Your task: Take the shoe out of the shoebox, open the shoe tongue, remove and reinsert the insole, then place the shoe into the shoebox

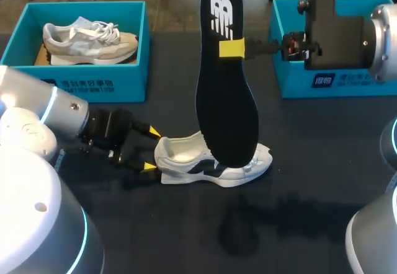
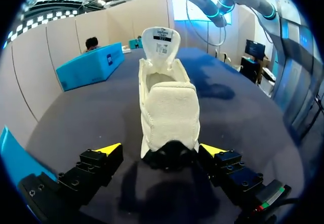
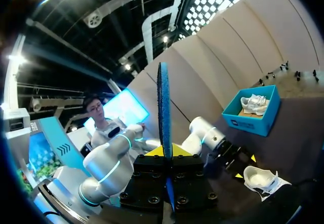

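Note:
A white shoe (image 1: 211, 162) with a dark side mark lies on the dark table, toe to the right. My left gripper (image 1: 152, 150) stands open at its heel, one yellow tip on each side and neither touching; the left wrist view shows the shoe (image 2: 168, 107) heel-first between the open gripper (image 2: 161, 150). My right gripper (image 1: 232, 48) is shut on a black insole (image 1: 226, 100), held upright over the shoe with its lower end well above the shoe. The right wrist view shows the insole (image 3: 163, 112) edge-on in that gripper (image 3: 166, 150), with the shoe (image 3: 263, 179) beyond.
A blue shoebox (image 1: 18, 44) at the back left holds a second pale shoe (image 1: 87, 38). Another blue shoebox (image 1: 291, 82) stands at the back right, partly hidden by my right arm. Bare table (image 1: 298, 212) lies in front of the shoe.

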`<state>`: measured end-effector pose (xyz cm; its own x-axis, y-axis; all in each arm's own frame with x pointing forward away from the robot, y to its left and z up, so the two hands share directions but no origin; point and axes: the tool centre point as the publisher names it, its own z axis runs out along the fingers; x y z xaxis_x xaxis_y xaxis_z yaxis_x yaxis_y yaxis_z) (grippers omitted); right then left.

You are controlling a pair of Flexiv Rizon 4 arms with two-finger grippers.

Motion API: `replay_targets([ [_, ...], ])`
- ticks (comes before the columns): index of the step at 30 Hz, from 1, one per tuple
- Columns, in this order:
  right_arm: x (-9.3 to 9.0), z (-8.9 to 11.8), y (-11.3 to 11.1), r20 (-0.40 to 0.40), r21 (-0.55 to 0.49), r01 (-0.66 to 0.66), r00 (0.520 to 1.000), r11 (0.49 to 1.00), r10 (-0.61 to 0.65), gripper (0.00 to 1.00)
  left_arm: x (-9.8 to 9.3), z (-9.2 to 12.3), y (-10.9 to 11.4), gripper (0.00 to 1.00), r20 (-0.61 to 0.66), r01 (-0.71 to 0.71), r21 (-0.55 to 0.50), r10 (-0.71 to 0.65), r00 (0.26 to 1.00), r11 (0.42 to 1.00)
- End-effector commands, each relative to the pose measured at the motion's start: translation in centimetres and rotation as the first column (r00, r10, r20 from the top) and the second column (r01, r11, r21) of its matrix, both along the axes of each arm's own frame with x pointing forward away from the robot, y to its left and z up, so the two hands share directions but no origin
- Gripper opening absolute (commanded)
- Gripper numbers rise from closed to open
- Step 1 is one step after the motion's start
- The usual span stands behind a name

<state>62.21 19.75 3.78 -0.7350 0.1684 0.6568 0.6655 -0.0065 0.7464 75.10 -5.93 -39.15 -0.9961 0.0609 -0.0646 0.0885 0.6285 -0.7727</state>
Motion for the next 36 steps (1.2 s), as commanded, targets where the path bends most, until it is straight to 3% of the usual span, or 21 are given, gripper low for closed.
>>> replay_targets([
  [1, 0.1, 0.0, 0.4, -0.002, -0.002, 0.002, 1.0, 1.0, -0.002, 0.0, -0.4, 1.7, -0.1, 1.0, 0.042, -0.014, 0.073, 0.011, 0.999, 0.997],
  [11, 0.1, 0.0, 0.4, -0.002, -0.002, 0.002, 1.0, 1.0, -0.002, 0.0, 0.2, 3.0, -0.2, 1.0, 0.082, -0.001, 0.227, -0.018, 0.996, 0.974],
  [26, 0.1, 0.0, 0.4, -0.002, -0.002, 0.002, 1.0, 1.0, -0.002, 0.0, 0.8, 7.3, -2.2, 1.0, 0.056, 0.055, 0.459, -0.091, 0.994, 0.887],
  [36, 0.1, 0.0, 0.4, -0.002, -0.002, 0.002, 1.0, 1.0, -0.002, 0.0, 0.5, 8.1, -2.4, 1.0, 0.05, 0.08, 0.455, -0.115, 0.992, 0.887],
])
